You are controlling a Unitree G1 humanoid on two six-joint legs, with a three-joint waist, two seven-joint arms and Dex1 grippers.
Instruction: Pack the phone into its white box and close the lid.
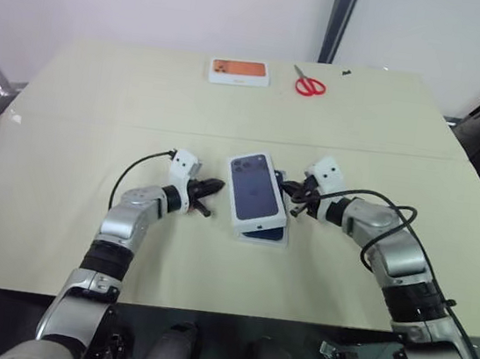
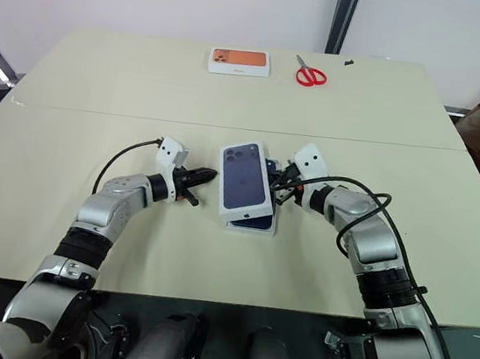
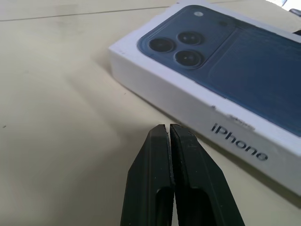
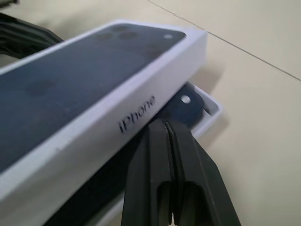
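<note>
The lid (image 1: 256,190), white with a dark blue phone picture on top, lies askew over the white box (image 4: 212,112), not seated on it. The dark phone (image 4: 185,106) shows in the box beneath the lid's raised edge. My left gripper (image 1: 212,186) is shut and empty just left of the lid, its tips (image 3: 168,129) a short way from the lid's side wall. My right gripper (image 1: 294,203) is shut and empty at the lid's right side, and the right wrist view has its tips (image 4: 164,125) right at the lid's lower edge, above the box.
A white box with an orange top (image 1: 239,71) and red scissors (image 1: 309,85) lie at the far edge of the beige table (image 1: 68,139). A seam runs across the table behind the lid.
</note>
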